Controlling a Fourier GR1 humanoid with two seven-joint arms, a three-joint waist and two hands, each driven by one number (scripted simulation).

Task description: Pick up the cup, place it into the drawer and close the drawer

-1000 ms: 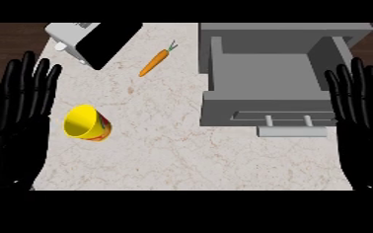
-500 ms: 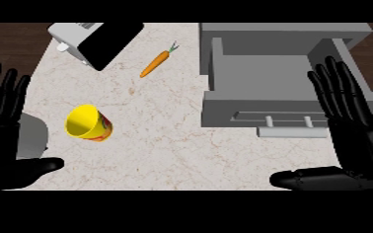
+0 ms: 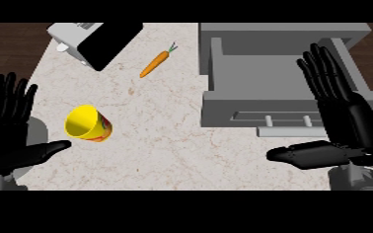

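Observation:
A yellow cup (image 3: 87, 123) with a red band stands upright on the marble counter at the left, its mouth facing up. The grey drawer (image 3: 270, 81) stands open at the right, nothing visible inside it. My left hand (image 3: 20, 138) is open at the left edge, fingers up, thumb pointing toward the cup, a short gap from it. My right hand (image 3: 339, 111) is open over the drawer's right side, fingers straight, thumb stretched left below the drawer's handle (image 3: 287, 123).
An orange carrot (image 3: 155, 63) lies in the upper middle of the counter. A white and black appliance (image 3: 91, 39) sits at the top left corner. Dark wood floor shows beyond the counter's left edge.
The right hand has moved inward and up from the edge. The right hand now reaches over the drawer's right side; the left thumb has turned in toward the cup. Cup and drawer have not moved.

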